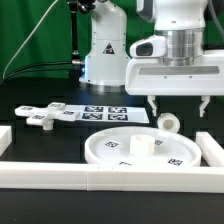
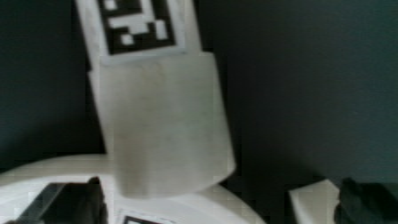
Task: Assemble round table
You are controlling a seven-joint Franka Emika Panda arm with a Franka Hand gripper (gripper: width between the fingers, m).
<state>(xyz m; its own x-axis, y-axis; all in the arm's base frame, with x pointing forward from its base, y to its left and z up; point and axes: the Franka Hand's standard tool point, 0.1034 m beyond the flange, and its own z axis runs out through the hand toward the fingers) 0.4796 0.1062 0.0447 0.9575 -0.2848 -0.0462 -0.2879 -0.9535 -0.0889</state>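
The gripper (image 1: 178,108) hangs with its fingers (image 1: 151,104) spread wide and nothing pinched between them. Below the gap lies the short white leg (image 1: 167,122) on its side on the black worktop (image 1: 60,140), toward the edge on the exterior view's right. The rimmed round disc (image 1: 140,148) lies flat just beside it, near the front edge. The cross-shaped foot piece (image 1: 45,116) rests well apart, toward the opposite edge.
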